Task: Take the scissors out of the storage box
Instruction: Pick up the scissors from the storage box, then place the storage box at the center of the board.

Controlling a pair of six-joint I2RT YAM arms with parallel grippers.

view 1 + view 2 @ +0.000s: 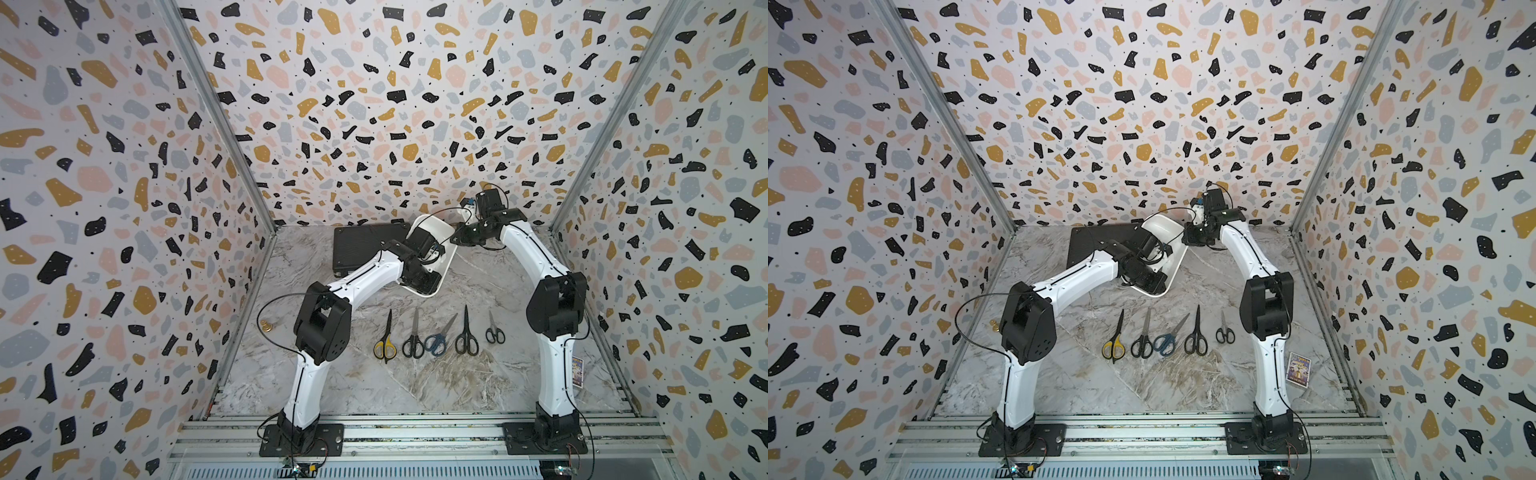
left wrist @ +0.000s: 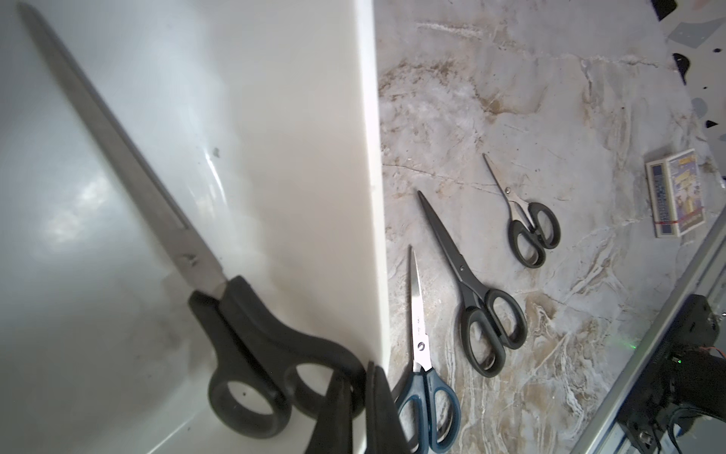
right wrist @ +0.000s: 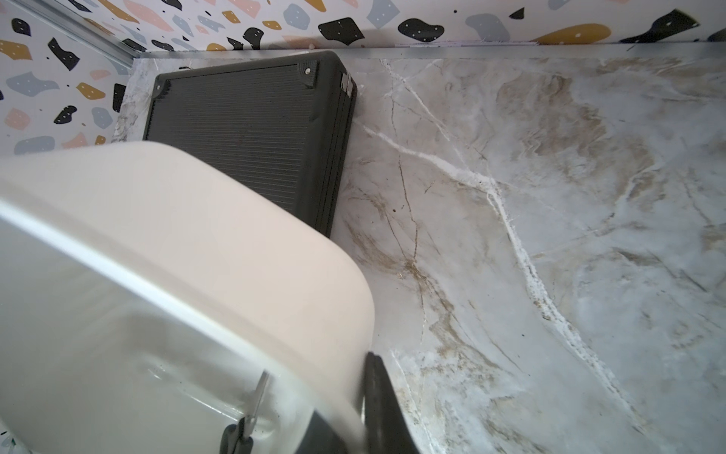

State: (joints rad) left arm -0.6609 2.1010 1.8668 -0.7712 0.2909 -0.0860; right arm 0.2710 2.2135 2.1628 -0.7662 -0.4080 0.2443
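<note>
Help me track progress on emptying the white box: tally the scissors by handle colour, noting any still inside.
Black handles: 4 (long pair in the storage box; steel-bladed pair, black-bladed pair, small pair on the table)
Yellow-and-black handles: 1 (yellow-and-black pair, on the table)
Blue-grey handles: 1 (blue-grey pair, on the table)
Total: 6

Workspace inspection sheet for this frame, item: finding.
Surface: marble tabletop, veined.
Job's things: storage box tilted, far end lifted; black-handled scissors inside; row of five scissors on the tabletop.
Clutter: black case, small printed box, small gold round object.
Grippers: left gripper shut on the black-handled scissors' handle; right gripper shut on the box rim.
Cables: black cable loops off the left arm.
Surroundings: terrazzo walls, aluminium rails.
</note>
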